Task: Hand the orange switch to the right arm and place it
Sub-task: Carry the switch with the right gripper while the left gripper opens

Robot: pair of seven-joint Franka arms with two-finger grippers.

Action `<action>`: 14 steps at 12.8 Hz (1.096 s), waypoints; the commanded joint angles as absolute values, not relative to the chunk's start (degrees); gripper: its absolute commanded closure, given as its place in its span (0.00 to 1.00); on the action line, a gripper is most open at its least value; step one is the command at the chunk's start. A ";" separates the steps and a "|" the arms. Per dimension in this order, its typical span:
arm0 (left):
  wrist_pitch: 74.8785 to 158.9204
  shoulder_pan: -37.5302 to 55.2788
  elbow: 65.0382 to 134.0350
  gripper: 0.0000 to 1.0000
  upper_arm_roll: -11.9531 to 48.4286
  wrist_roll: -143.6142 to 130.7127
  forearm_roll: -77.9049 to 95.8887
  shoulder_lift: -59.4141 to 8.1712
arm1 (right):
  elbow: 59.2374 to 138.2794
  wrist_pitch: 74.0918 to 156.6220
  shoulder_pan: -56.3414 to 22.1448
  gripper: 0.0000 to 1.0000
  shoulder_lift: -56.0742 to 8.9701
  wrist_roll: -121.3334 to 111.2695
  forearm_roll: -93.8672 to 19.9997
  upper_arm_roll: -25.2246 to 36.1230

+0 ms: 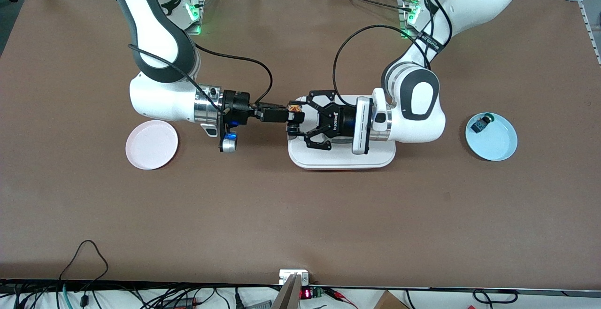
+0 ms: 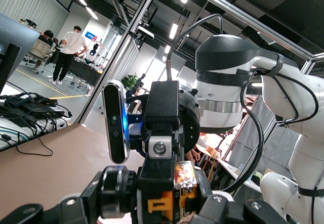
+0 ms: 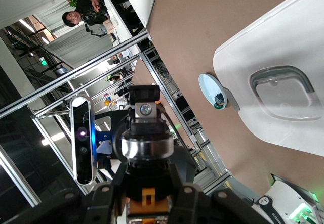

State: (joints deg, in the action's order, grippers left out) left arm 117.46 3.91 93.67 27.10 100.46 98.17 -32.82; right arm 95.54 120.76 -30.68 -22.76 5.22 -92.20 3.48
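Orange and black, the tiny blocky switch (image 1: 294,108) hangs in mid-air above the end of the white rounded-rectangle tray (image 1: 300,156) that lies toward my right arm, pinched between the fingers of my left linkage gripper (image 1: 296,119), while my slim black right gripper (image 1: 290,112) meets it head-on and clamps it too. A pale pink round plate (image 1: 151,144) sits under my right arm. The light blue plate (image 1: 497,145), holding a small blue-and-green part (image 1: 481,124), lies at my left arm's end.
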 commanded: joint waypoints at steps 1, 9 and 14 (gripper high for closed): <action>118.21 4.57 93.95 0.34 27.77 101.43 101.50 -32.52 | 95.71 120.67 -30.41 1.00 -21.62 5.01 -93.43 3.87; 116.46 2.99 94.57 0.00 28.04 96.44 103.10 -31.82 | 93.00 115.42 -24.72 1.00 -22.06 3.87 -84.76 4.04; 115.66 1.15 93.69 0.00 27.69 80.29 93.64 -29.98 | 88.44 103.30 -16.97 1.00 -22.06 4.13 -65.97 4.04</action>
State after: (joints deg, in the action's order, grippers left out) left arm 116.11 2.21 93.58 27.65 86.95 98.05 -32.40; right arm 91.56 107.05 -18.88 -21.95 4.02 -72.27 4.59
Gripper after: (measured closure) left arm 0.000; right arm 0.652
